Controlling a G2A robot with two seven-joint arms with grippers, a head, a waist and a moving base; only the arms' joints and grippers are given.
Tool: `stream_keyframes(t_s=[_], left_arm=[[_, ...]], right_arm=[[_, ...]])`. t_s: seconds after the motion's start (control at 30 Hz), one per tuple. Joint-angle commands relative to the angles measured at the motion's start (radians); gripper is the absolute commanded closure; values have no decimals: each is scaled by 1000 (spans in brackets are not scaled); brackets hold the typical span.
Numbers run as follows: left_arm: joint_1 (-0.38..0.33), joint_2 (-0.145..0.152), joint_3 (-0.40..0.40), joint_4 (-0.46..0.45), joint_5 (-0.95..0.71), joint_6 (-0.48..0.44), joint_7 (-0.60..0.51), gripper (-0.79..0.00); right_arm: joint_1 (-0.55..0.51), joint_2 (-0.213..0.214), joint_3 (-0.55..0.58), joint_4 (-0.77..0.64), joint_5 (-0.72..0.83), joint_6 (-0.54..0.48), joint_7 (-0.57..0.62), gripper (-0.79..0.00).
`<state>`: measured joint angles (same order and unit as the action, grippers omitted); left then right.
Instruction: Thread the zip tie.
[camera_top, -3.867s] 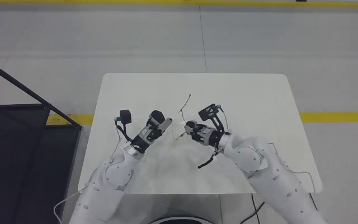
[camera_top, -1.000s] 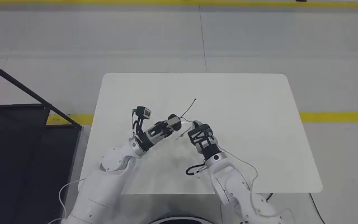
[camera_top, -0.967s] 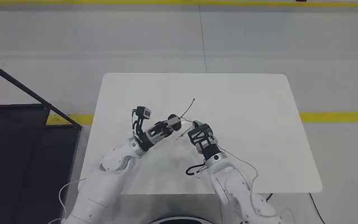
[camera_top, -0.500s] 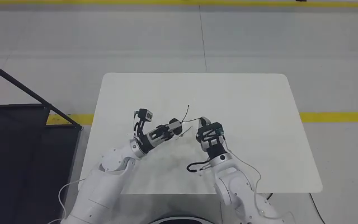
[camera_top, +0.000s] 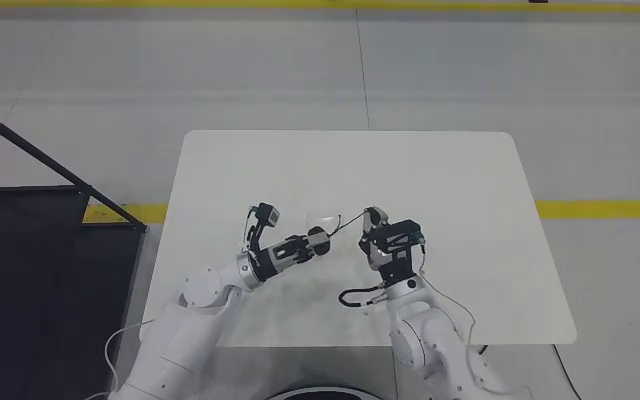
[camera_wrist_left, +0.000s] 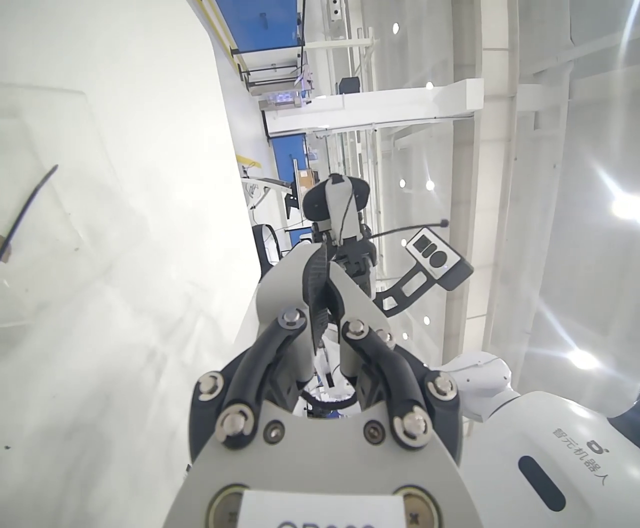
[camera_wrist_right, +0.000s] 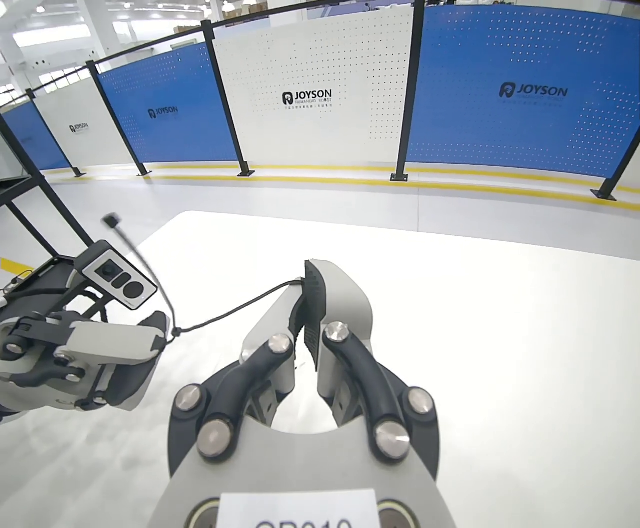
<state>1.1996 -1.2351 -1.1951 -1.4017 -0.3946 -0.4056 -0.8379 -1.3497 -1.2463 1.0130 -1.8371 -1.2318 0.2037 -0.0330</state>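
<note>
Black zip tie (camera_wrist_right: 225, 312) strung between the two arms, above the middle of the white table (camera_top: 450, 180), and that was where everything was happening. The right gripper (camera_wrist_right: 306, 292) had its jaws clamped on one end of the strap. The strand came out from between the ribbed pads (camera_wrist_right: 312, 320) and sagged in a shallow curve across to the other arm. The left gripper (camera_wrist_left: 322, 257) was pressed pad to pad, with no gap showing between its fingers. In the right wrist view the strap met it right at the tips and looked pinched there. From that pinch the rest of the strap climbed away in a bowed line to a small square head (camera_wrist_right: 112, 220), which hung free in the air and touched nothing.

From above, the two grippers faced each other nearly tip to tip, close together but apart, with the strap bridging the gap. Both were well inside the table's edges.

Down on the tabletop near the left gripper lay a clear plastic sheet (camera_wrist_left: 55, 130), flat and almost invisible against the white. A loose black strap (camera_wrist_left: 27, 210) rested at it, though I could not tell whether it lay on top or underneath. It was apart from both grippers.

Beyond the far edge of the table ran a yellow floor line (camera_top: 590, 209). Behind that stood a fence of blue and white panels (camera_wrist_right: 500, 125) on black posts.
</note>
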Motion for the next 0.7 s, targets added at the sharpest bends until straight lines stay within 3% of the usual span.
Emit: stream_keyframes(t_s=[0.0,0.67], left_arm=[[0,1,3,2,7,4,-4,0],[-6,5,43,4,90,29,-21,0]], right_arm=[[-5,-1,12,-1,24,-17,-10,0],[-55,-5,143,12,303,-242,-85,0]])
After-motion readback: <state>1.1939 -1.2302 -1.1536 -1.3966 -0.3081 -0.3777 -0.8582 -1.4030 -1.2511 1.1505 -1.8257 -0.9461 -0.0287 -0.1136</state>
